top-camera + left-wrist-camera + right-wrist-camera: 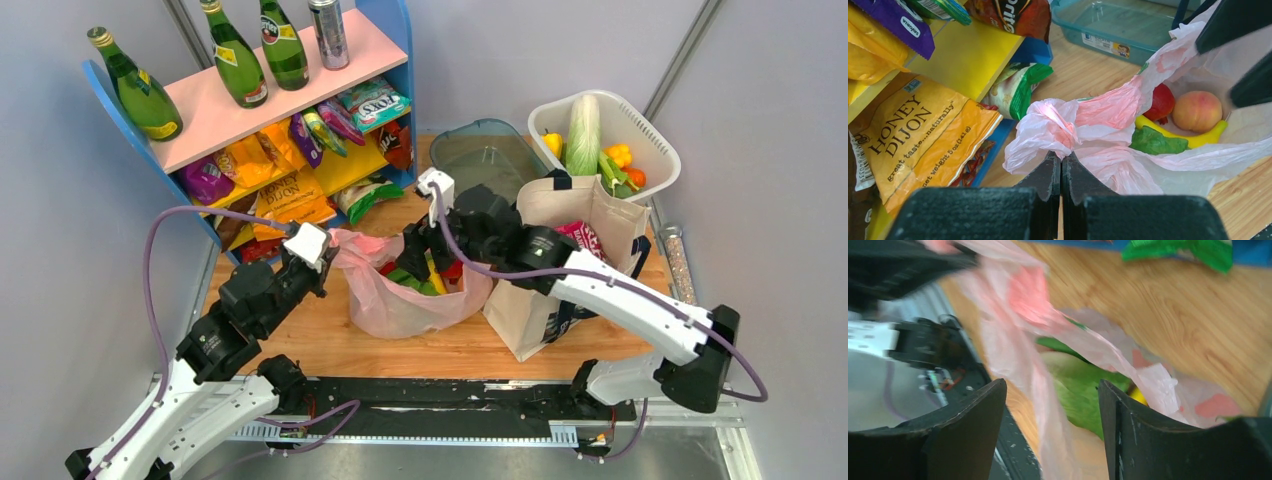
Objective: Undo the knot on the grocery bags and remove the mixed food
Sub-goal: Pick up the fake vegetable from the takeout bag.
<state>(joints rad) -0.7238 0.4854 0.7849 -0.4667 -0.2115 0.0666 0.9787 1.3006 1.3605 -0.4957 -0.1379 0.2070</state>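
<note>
My left fingers (1060,159) are pressed fully together, and they seem to nip the crumpled handle of the pink bag (1048,125) right at their tips. The bag sits mid-tabletop, nearer the near edge, its mouth gaping, so I judge the knot undone. My right fingers (1050,385) are spread wide with nothing held, straddling a fold of pink film above the lettuce (1078,385). Peach (1197,111), banana (1198,139) and a red piece (1161,102) all lie inside; I see no food out on the tabletop (420,345). The canvas tote (515,310) toward the right edge holds a magenta packet (583,236), so the emptying is all left to do
</note>
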